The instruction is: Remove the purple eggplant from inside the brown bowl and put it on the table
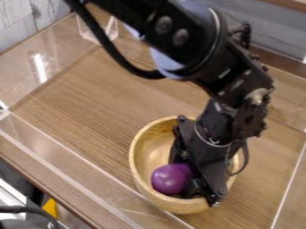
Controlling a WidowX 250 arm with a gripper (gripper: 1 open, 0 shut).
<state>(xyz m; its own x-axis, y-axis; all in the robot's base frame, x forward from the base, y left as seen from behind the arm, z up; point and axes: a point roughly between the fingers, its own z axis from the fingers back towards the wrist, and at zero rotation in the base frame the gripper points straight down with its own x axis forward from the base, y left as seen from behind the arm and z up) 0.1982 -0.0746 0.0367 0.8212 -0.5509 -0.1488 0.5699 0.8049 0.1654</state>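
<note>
The arm (180, 40) is almost wholly black, built of thick rounded segments with a glossy sheen; a pale blue-grey patch shows on one bulky joint (167, 61) near the middle; the wrist section (237, 112) is blockier, with small lighter fittings and what look like screw heads, too blurred to count; the pincer (203, 183) is black too, narrow and angular, its details lost in shadow.
</note>
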